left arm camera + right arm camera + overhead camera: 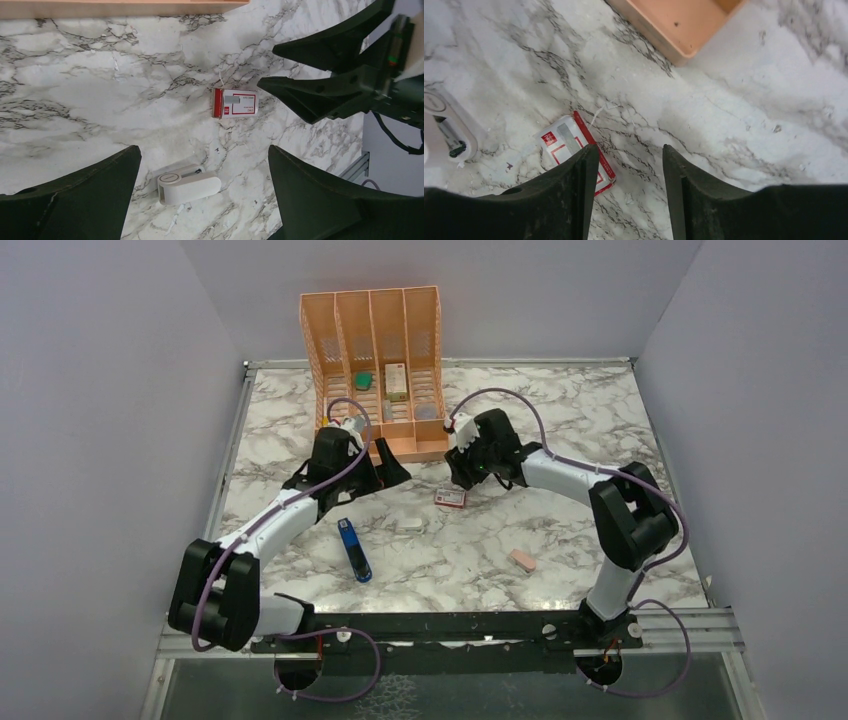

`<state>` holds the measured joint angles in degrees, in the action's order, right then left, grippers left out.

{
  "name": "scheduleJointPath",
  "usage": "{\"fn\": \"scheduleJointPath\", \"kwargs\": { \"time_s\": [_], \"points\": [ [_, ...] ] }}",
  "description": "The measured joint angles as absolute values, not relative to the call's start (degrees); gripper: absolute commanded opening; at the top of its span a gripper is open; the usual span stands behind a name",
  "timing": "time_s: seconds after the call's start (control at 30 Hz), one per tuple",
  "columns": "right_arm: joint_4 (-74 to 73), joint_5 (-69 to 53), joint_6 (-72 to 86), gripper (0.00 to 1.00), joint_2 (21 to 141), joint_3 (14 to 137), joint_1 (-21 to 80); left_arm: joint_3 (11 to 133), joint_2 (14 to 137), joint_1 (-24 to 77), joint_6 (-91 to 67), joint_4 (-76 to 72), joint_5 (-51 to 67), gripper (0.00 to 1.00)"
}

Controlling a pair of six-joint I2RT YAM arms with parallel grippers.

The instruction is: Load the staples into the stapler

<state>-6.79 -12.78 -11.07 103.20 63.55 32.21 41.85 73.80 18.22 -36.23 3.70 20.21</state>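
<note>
The staples are a red-and-white box (451, 497) lying flat on the marble table; it also shows in the left wrist view (235, 102). The blue stapler (354, 549) with a black end lies shut, nearer the front left, apart from both grippers. My right gripper (462, 475) is open and hovers just behind the box. In its wrist view the gripper (630, 150) is empty, and its left finger covers part of the box (566, 142). My left gripper (372, 478) is wide open and empty left of the box, with a white gadget in view between its fingers (205, 160).
An orange four-slot organizer (375, 370) with small items stands at the back, right behind my left gripper. A white gadget (410, 524) lies between box and stapler, seen close in the left wrist view (189, 184). A pinkish-tan eraser (520, 560) lies front right.
</note>
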Motion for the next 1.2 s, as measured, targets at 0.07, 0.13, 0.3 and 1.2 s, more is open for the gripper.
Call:
{"fn": "scheduleJointPath", "kwargs": {
  "time_s": [0.07,0.13,0.3,1.2],
  "points": [
    [-6.20,-14.20,-13.37,0.61,101.69,63.55,32.21,42.44,75.81,18.92,-36.91,3.14,20.60,0.97],
    [-5.72,-17.06,-16.56,0.65,100.49,63.33,32.21,42.68,77.30,19.20,-37.58,2.44,21.28,0.96],
    [-6.72,-24.49,-24.53,0.67,99.68,62.15,32.21,42.70,79.37,19.20,-39.46,0.95,22.11,0.94],
    [-13.08,-29.52,-37.12,0.50,107.85,64.45,32.95,43.42,93.14,19.46,-45.87,-7.07,28.40,0.71]
  ]
}}
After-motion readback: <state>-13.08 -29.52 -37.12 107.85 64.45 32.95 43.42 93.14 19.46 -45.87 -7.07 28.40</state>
